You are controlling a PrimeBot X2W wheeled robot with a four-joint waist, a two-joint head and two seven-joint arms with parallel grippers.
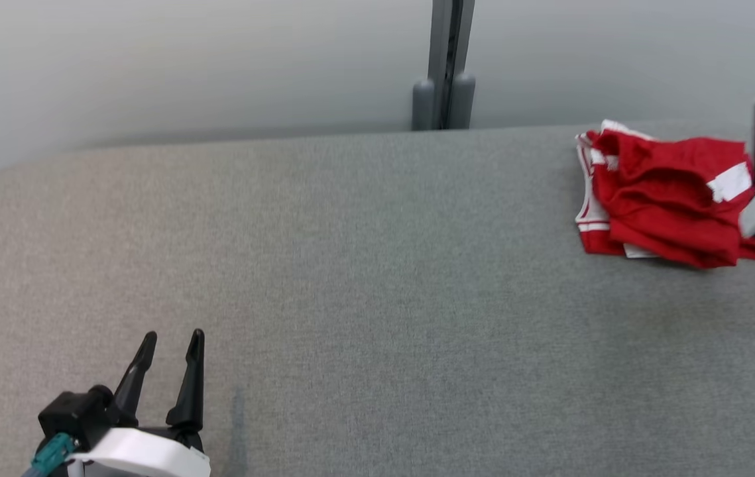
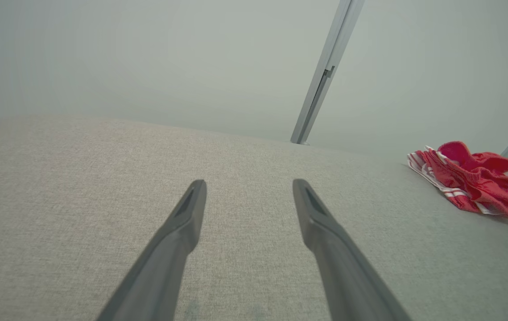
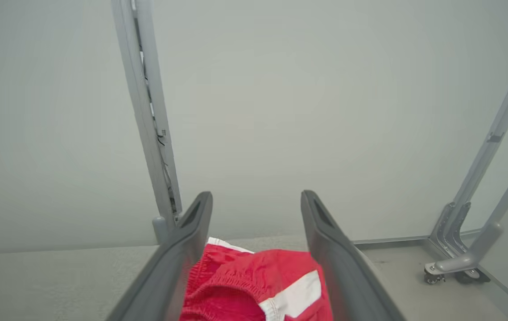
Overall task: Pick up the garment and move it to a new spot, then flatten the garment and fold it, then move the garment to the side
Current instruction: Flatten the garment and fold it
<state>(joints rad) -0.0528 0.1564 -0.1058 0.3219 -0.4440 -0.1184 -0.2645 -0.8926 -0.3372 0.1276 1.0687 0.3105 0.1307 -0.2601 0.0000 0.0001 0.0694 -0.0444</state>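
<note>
Right wrist view gives me the clearest read: the red garment (image 3: 245,285), white-striped shorts by the look of the elastic band, lies bunched in a loose fold on the bench (image 1: 350,265), directly beneath and between the fingers of the right tool (image 3: 256,196). Those fingers stand spread wide with no cloth pinched between them; whether they brush the fabric I cannot tell. In the head view the garment sits near the bench's far corner, just to the inner side of that tool. I judge this is where the last step wants it: off to the side, away from the working middle. The fold is rough, with a white-trimmed edge poking out on the side away from the tool, so I would call it folded but not neat. My left tool (image 1: 173,334) hovers low over bare bench, fingers likewise spread and holding nothing. The garment is well apart from it, ahead and far to its right, and that tool is still moving. Beyond the right tool's fingertips stand a grey post (image 3: 146,111) and a pale wall (image 3: 280,89).
</note>
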